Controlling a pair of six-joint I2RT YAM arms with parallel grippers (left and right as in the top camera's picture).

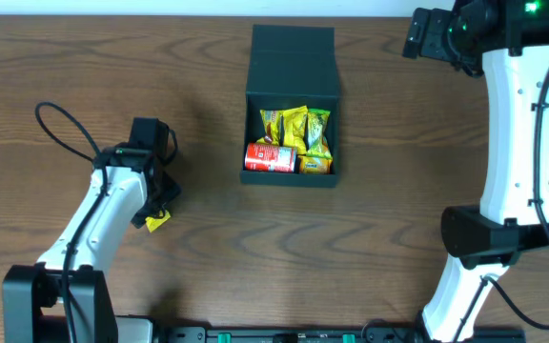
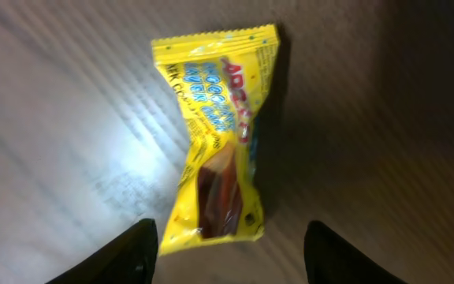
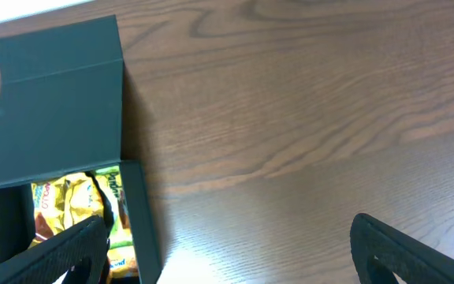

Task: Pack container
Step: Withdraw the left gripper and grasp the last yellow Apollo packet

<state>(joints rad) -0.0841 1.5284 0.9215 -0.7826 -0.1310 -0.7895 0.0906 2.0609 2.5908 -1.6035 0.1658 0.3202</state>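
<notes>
The container, a dark teal-green box with its flap lid folded back, stands at the table's middle and holds yellow snack packets and a red can. One more yellow packet lies on the wood at the left. My left gripper hangs over its near end, open, its fingers apart on either side and clear of the wrapper. My right gripper is open and empty, high at the back right, with the container to its left.
The right arm's white column rises at the table's right side. The left arm's base sits at the front left, and a black cable loops behind its wrist. Bare wood lies between the loose packet and the container.
</notes>
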